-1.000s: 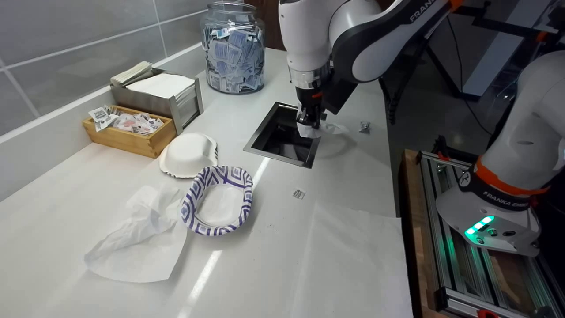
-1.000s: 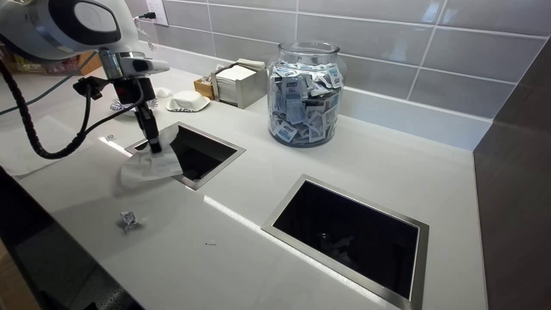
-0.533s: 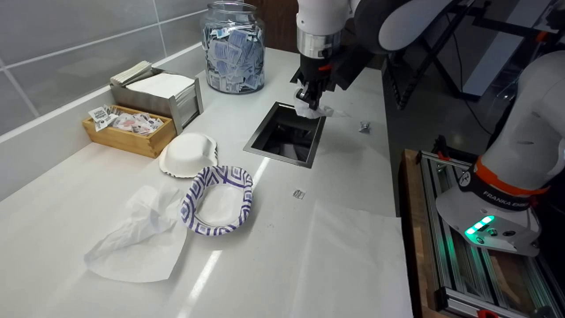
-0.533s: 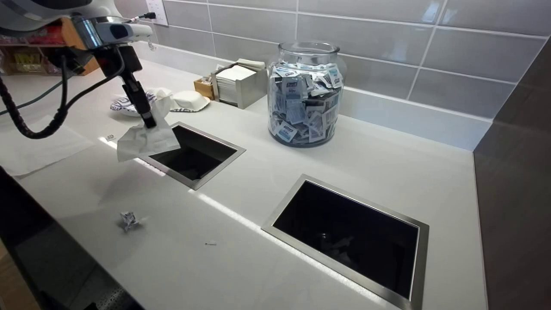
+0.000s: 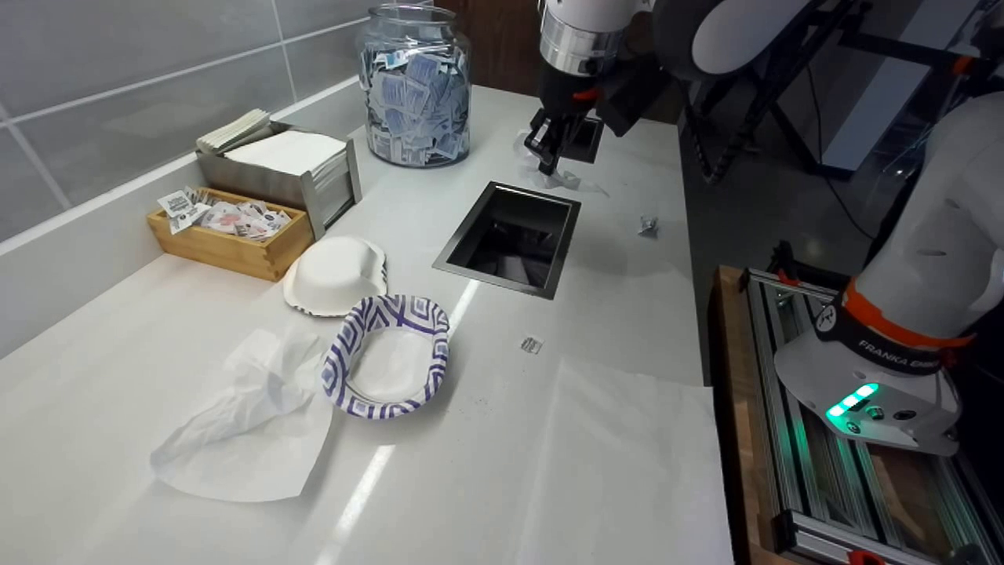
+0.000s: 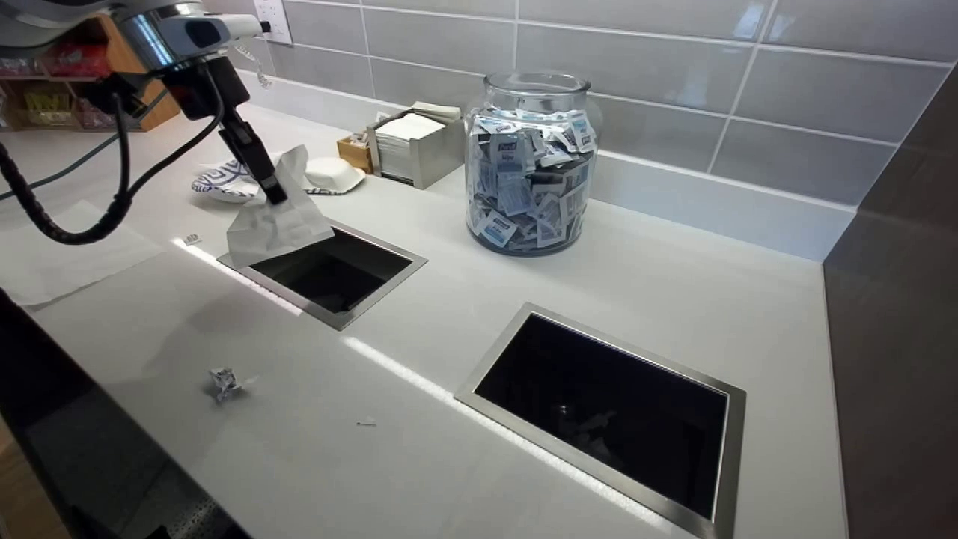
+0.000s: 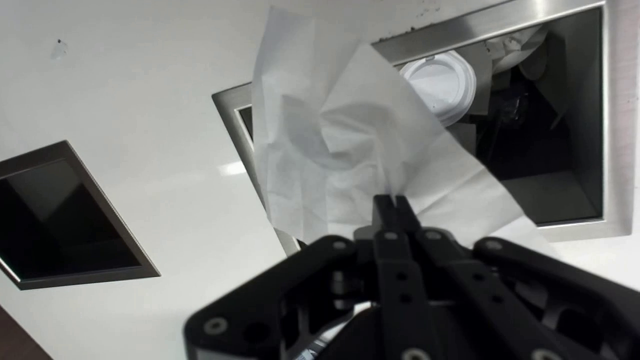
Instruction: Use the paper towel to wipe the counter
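Observation:
My gripper [image 7: 393, 201] is shut on a white, creased paper towel [image 7: 340, 125] in the wrist view. In an exterior view the gripper [image 6: 277, 198] holds the towel [image 6: 273, 233] in the air by its middle, and it overlaps a corner of a square bin opening [image 6: 374, 305]. In an exterior view the gripper [image 5: 547, 166] and towel [image 5: 566, 182] appear beyond that opening [image 5: 494, 280]. The white counter [image 5: 627, 306] lies below. Small dark specks [image 5: 481, 402] lie on the counter, and some specks [image 7: 412, 29] show along the opening's rim in the wrist view.
A crumpled wrapper [image 6: 224, 382] and a small packet [image 5: 531, 344] lie on the counter. A patterned bowl [image 5: 339, 377], an upturned bowl [image 5: 333, 271], a crumpled paper sheet [image 5: 251, 439], a napkin holder [image 5: 271, 180] and a glass jar [image 6: 531, 180] stand around. A second opening [image 6: 599, 322] is nearby.
My gripper has lifted with the paper towel, rising away from the counter, most of it in the earlier half second. The towel stays gripped. Objects on the counter have not moved.

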`<state>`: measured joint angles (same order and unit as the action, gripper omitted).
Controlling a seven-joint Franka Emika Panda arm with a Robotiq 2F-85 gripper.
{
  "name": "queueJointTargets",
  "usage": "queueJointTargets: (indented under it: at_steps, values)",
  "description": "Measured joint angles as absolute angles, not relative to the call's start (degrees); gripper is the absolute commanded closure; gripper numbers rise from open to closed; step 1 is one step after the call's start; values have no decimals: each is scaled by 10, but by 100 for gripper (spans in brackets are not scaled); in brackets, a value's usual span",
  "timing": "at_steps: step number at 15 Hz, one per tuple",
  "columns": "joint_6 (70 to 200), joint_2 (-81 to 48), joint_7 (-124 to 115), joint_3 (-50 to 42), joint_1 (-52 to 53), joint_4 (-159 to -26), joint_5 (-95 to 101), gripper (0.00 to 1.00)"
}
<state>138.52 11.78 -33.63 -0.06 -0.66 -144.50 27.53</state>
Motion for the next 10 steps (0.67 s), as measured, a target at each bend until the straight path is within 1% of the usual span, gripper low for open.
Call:
queueJointTargets:
  at_steps: [10]
  values:
    - [1443,119,-304,4,-35,-1457,276,100]
